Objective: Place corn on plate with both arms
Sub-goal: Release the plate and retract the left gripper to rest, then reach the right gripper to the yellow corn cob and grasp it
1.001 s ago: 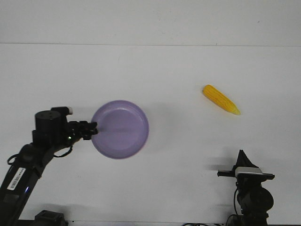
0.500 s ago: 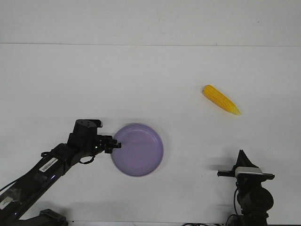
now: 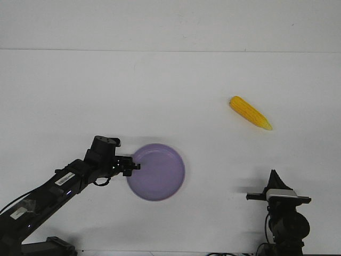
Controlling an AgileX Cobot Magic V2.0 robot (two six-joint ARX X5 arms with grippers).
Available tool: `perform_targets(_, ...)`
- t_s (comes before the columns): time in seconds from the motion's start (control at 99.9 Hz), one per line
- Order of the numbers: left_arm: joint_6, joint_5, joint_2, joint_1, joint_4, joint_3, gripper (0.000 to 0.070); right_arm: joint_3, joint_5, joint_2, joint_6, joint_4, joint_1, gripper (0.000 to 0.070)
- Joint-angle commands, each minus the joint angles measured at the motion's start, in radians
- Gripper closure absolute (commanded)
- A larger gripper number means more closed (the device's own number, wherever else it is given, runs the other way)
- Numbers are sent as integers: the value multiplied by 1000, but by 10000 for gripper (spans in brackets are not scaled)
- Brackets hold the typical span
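Observation:
The lavender plate [image 3: 158, 173] lies on the white table, near the front and a little left of centre. My left gripper [image 3: 133, 166] is opening at the plate's left rim. The yellow corn [image 3: 250, 112] lies at the right, further back, with its pointed tip toward the front right. It is far from both grippers. My right gripper [image 3: 275, 178] is at the front right, pointing away from me. Its fingers are closed, with nothing between them.
The white table [image 3: 170, 90] ends at a far edge along the back wall. Nothing else lies on it. The left arm [image 3: 58, 184] stretches from the front left corner to the plate.
My left arm has drawn the plate from the left toward the front and centre, with most of the move in the first half second. The corn and the right arm have not moved.

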Motion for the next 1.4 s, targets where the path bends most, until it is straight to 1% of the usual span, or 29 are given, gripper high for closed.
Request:
perform_targets(0.0,19,-18,14,-5,2,9,259,-3,0,1,-1,12,-1,687)
perform_targets(0.07,26,-25,13,-5,3,9,237,-3,0,0,-1,12,-1,687)
perform_targets(0.25,57,-35,-50,1,30,13,236,-3,0,0,-1,12,-1,687)
perform_targets(0.34,77,-54,-149,13,40,23,236,-3,0,0,-1,12,-1,687)
perform_targets(0.48,121,-113,-389,42,21,26,236,-3,0,1,-1,12,-1,687)
perform_targets(0.58,131,-148,-577,61,-43,26,237,-3,0,0,-1,12,-1,687)
perform_targets(0.75,128,-190,-850,67,-200,-14,237,-3,0,0,-1,12,-1,687)
perform_targets(0.941,69,-200,-1110,67,-336,-127,237,-3,-2,0,0,14,-1,687)
perform_targets(0.981,63,-200,-1144,67,-339,-140,237,-3,-4,0,5,16,0,687)
perform_targets(1.021,59,-199,-1175,67,-334,-143,237,-3,-10,0,43,16,0,687)
perform_targets(1.091,54,-199,-1203,67,-326,-142,239,-3,-48,0,190,15,0,687)
perform_targets(1.131,55,-200,-1206,67,-335,-142,239,-3,-68,0,248,15,0,687)
perform_targets(1.211,50,-200,-1203,67,-341,-142,239,-3,-87,1,301,31,0,687)
perform_targets(1.301,51,-200,-1197,67,-340,-142,239,7,-108,1,352,81,0,696)
perform_targets(1.391,51,-200,-1192,67,-338,-142,239,87,-89,11,424,83,1,699)
